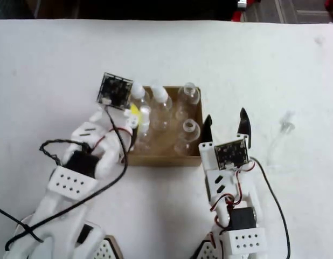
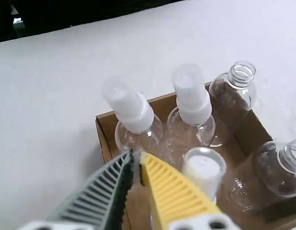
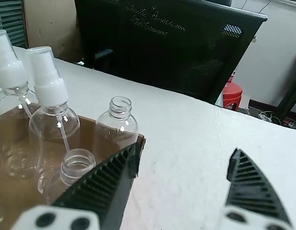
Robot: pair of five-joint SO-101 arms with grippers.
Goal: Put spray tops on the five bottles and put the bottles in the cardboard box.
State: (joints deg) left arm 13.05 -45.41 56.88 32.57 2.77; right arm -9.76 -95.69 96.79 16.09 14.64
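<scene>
At the lower left of the high view the left arm leans in toward the middle of the white surface [image 1: 59, 59]. Its left pincer [image 2: 136, 160] hangs over the left end of the cardboard box [image 1: 164, 158]. The grey and yellow fingers are clenched tip to tip, and nothing shows between them.

The box sits at the centre of the frame, and all five bottles stand upright inside it. Three of them wear white spray tops: the back-left bottle [image 2: 133, 117], the back-middle bottle [image 2: 192, 103], and the front bottle [image 2: 204, 168] just beside the yellow finger [image 2: 172, 191]. The other two have bare threaded necks. They are the back-right bottle [image 1: 188, 94] and the front-right bottle [image 1: 189, 128], both at the right end of the box.

Just right of the box the right pincer [image 1: 226, 125] is released. Its black fingers are spread wide over bare surface, and the left one is close to the box's right wall. Further right, well apart from the box, a loose spray top [image 1: 285, 127] lies on the surface.
</scene>
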